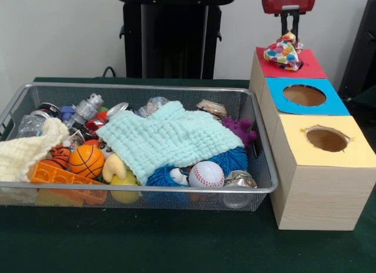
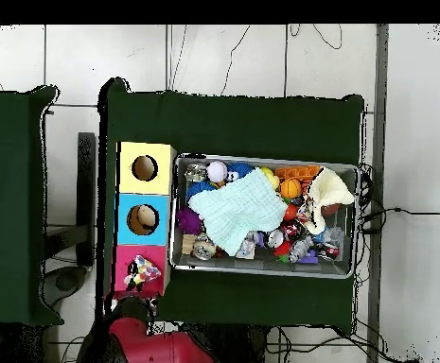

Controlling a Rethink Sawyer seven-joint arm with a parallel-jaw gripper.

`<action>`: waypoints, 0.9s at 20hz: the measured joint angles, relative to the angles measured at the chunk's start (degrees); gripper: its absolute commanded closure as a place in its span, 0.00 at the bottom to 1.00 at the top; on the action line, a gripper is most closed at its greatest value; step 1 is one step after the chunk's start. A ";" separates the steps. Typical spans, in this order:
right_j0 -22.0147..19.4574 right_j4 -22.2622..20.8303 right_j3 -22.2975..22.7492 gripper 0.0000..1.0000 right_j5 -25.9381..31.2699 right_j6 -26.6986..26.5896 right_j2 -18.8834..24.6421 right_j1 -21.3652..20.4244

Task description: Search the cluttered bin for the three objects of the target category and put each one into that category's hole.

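My gripper hangs at the top right, directly over the red-topped box. A bunched cloth with coloured polka dots sits in that box's hole, and its peak reaches up to the gripper. Whether the gripper holds it is hidden. From overhead, the same cloth lies on the red box, with the gripper beside it. The wire bin holds a mint knitted cloth spread over the clutter and a cream cloth at its left end.
A blue-topped box and a yellow-topped box stand in a row with the red one, each with an open round hole. The bin also holds a basketball, a baseball, a blue spiky ball, a purple toy and crushed cans.
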 measured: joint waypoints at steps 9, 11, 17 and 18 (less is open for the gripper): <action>2.98 0.02 -1.66 1.00 -6.98 0.00 -1.72 5.19; 4.22 0.03 -2.08 1.00 -8.92 0.00 -2.32 6.97; 6.26 0.03 -2.44 1.00 -14.39 0.00 -4.18 9.89; 6.35 0.03 -2.45 1.00 -14.97 0.00 -4.38 10.16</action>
